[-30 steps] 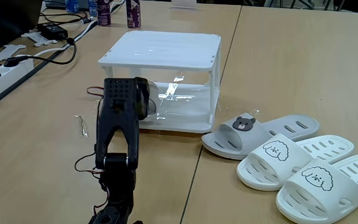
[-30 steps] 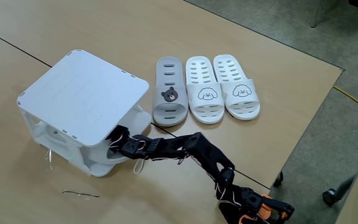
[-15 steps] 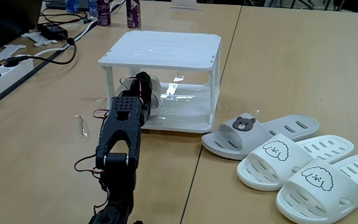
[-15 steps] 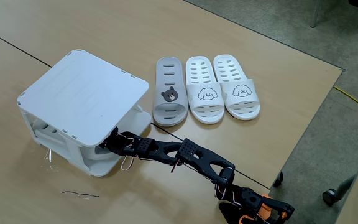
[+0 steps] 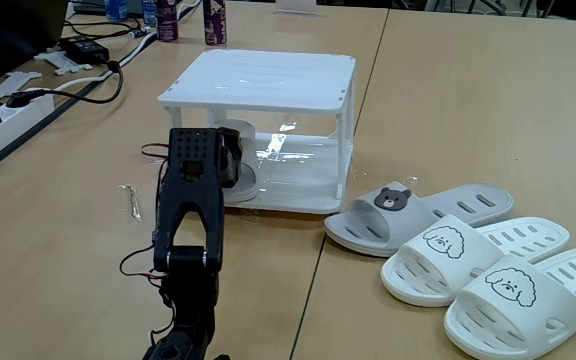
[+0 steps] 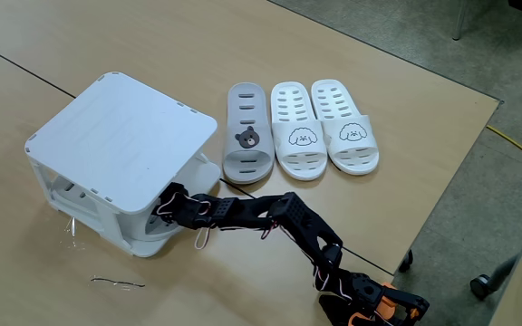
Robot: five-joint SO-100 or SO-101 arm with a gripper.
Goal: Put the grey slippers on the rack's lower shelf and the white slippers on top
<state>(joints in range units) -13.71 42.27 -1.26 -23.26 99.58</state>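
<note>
Grey slipper [image 6: 246,138] | lengthwise parallel to 2 white slippers [image 6: 320,127]

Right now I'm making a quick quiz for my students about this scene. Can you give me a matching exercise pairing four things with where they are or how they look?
Things:
1. grey slipper
2. white slippers
3. rack
4. fingers

Places or looks:
A. two side by side on the table, puppy faces
B. reaching in under the rack's top tier
C. on the table next to the rack, bear face
D. top tier bare, nothing on it

Pairs: 1-C, 2-A, 3-D, 4-B
</note>
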